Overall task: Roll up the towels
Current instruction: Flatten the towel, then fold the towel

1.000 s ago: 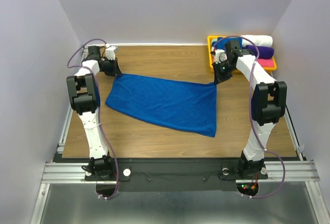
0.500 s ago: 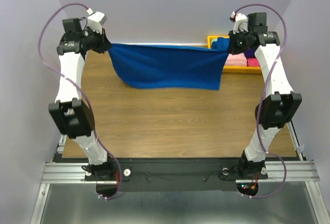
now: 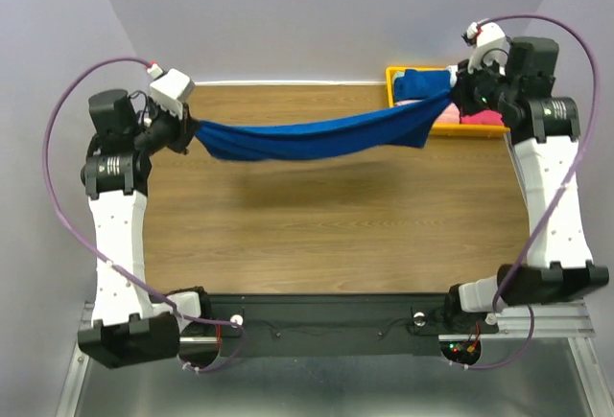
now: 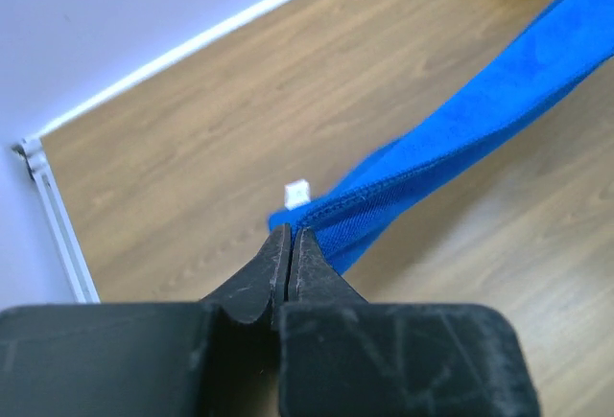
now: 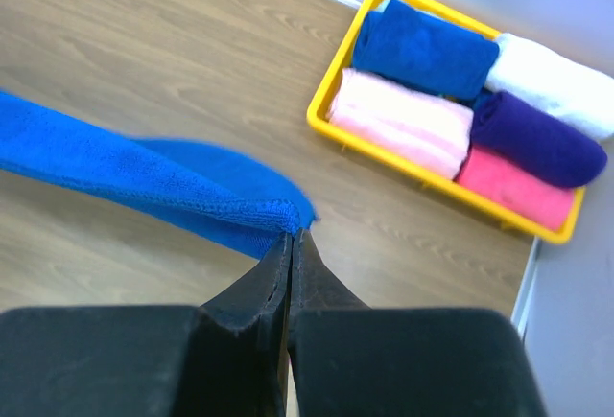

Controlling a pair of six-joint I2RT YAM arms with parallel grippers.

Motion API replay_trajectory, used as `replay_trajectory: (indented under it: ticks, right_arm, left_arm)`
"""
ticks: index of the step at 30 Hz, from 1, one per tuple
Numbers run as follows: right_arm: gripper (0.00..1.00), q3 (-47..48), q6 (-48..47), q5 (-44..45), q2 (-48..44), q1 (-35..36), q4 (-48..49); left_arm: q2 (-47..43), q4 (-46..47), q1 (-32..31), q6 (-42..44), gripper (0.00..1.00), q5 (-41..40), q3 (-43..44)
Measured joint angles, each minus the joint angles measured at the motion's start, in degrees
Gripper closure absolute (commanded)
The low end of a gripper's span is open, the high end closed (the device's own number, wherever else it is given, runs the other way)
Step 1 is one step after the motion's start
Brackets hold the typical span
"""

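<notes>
A royal-blue towel [image 3: 317,137] hangs in the air, stretched between my two grippers above the wooden table [image 3: 317,235]. My left gripper [image 3: 195,132] is shut on its left corner; in the left wrist view the towel [image 4: 460,129] runs off from the shut fingertips [image 4: 290,235]. My right gripper [image 3: 451,101] is shut on its right corner, and the towel [image 5: 125,173] leads left from the fingertips [image 5: 291,237]. A second royal-blue towel [image 5: 422,48] lies rolled in the yellow tray [image 5: 331,91].
The yellow tray [image 3: 391,77] stands at the table's back right corner with rolled pale pink [image 5: 398,120], white [image 5: 552,72], purple [image 5: 537,139] and bright pink [image 5: 518,187] towels. Walls close in on the back and both sides.
Both arms have lifted the towel off the table and raised it higher. It went from lying flat to hanging as a sheet, and now sags as a narrow, taut band.
</notes>
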Motion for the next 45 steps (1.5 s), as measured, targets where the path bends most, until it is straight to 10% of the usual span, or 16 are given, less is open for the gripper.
replay_trajectory:
  ticks: [12, 31, 45]
  right_arm:
    - [0.99, -15.1, -2.9, 0.0, -9.0, -0.2, -0.2]
    - [0.99, -18.9, -0.3, -4.6, 25.8, -0.2, 17.1]
    - [1.0, -23.6, -2.7, -4.9, 21.0, -0.2, 20.2]
  left_arm:
    - [-6.1, -5.6, 0.0, 1.2, 1.0, -3.6, -7.1]
    - [40.4, 15.6, -0.2, 0.5, 1.0, -6.8, -5.3]
    - [31.7, 12.2, -0.1, 6.8, 1.0, -6.2, -8.0]
